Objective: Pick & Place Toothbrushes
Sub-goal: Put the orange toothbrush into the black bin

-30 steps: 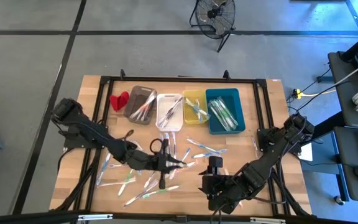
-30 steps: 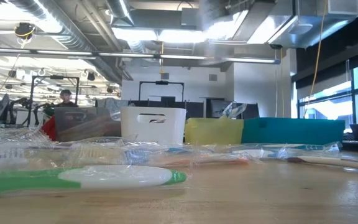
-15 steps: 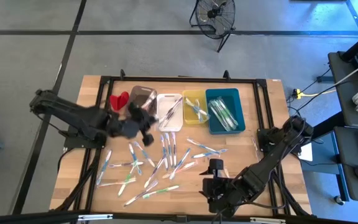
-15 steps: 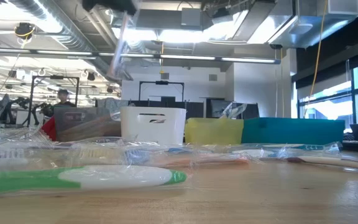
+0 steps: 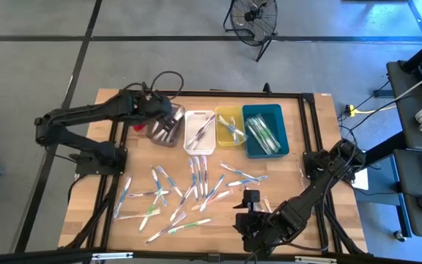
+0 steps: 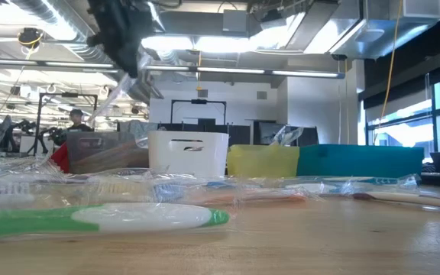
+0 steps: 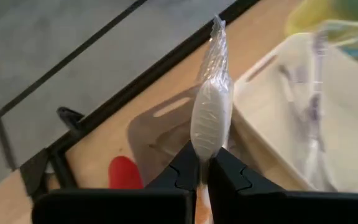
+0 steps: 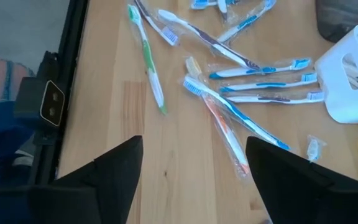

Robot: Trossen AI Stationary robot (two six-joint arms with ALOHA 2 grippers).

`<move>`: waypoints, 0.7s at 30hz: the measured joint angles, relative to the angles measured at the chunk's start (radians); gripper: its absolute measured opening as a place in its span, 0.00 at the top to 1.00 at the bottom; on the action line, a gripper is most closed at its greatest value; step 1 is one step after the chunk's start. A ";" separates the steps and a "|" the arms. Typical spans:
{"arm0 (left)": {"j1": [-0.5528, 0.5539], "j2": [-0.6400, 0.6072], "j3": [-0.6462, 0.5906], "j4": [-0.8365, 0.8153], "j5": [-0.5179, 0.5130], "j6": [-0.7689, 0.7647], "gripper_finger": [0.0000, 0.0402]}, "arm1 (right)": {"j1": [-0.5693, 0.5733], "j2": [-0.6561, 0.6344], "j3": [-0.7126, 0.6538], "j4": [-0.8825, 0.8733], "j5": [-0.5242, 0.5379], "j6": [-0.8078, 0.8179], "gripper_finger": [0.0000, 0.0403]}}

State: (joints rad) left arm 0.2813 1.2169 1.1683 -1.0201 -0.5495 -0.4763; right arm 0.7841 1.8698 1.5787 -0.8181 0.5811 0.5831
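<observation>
Two dark arms over the pale wooden table point(image 5: 321, 132). Left gripper point(image 5: 160, 111) is up at the table's far side, above the grey rectangular plastic bin point(image 5: 165, 125), fingers point(image 7: 180, 171) pressed together on a clear-wrapped white toothbrush point(image 7: 212, 112). The wrapped brush sticks out straight ahead of the fingertips; in the low view it hangs slanted below the raised gripper point(image 6: 121, 42). Under that gripper sit the grey bin point(image 7: 166, 127) and the small red object point(image 7: 125, 173); the white plastic bin point(image 7: 303, 118) is just beside the grey one, on the side away from the red object.

Right gripper point(image 5: 249, 218) is raised near the table's front edge, fingers point(image 8: 110, 168) spread wide with nothing between them. Ahead of it on the wood lie loose wrapped toothbrushes point(image 8: 241, 68), blue, green and orange mixed, several crossing each other; a white bin corner point(image 8: 353, 81) lies beyond them.

Over a dozen scattered toothbrushes point(image 5: 189, 187) lie mid-table, between the two grippers. More toothbrushes lie inside the grey, white point(image 5: 200, 131), yellow point(image 5: 229, 125) and teal point(image 5: 264, 130) bins, in a row at the far side, beside the left gripper and well apart from the right one.
</observation>
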 joint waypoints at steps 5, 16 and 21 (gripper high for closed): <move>0.051 0.083 0.000 -0.022 0.014 0.010 0.98 | 0.000 0.000 0.000 0.003 0.003 -0.003 0.32; 0.115 0.267 0.000 0.008 0.122 0.057 0.98 | 0.000 0.000 0.000 0.007 0.006 -0.018 0.36; 0.128 0.302 0.000 0.029 0.161 0.078 0.97 | 0.000 0.000 0.000 0.007 0.005 -0.018 0.37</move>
State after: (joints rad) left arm 0.4097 1.5192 1.1683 -0.9914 -0.3884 -0.3981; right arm 0.7841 1.8698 1.5787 -0.8112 0.5865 0.5648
